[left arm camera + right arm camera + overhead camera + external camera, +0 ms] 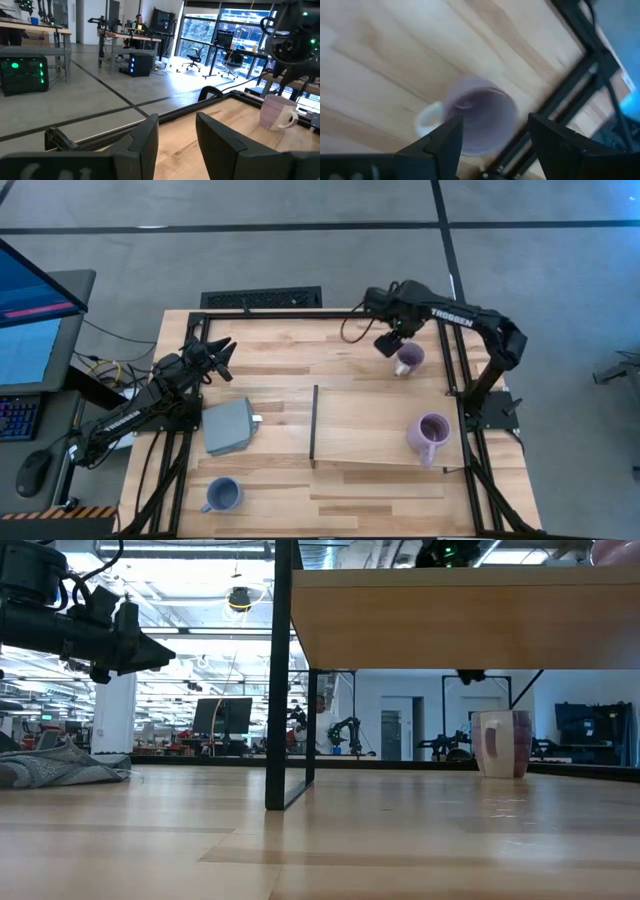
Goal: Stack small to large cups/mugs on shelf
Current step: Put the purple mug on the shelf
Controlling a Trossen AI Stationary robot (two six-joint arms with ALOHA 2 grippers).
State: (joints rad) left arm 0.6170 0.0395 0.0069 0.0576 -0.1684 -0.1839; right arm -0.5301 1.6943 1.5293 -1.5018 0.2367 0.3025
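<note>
A small lavender mug stands upright on the tabletop at the far right, beyond the shelf; it also shows in the right wrist view and the low view. My right gripper hovers open just above it, pointing steeply down, with nothing between its fingers. A larger lavender mug stands on the shelf's right end. A blue-grey mug sits on the table near the front left. My left gripper waits open and level at the far left, holding nothing.
A folded grey cloth lies left of the shelf's black strip. The black frame rail runs close by the small mug on its right. Bare tabletop lies between the cloth and the small mug.
</note>
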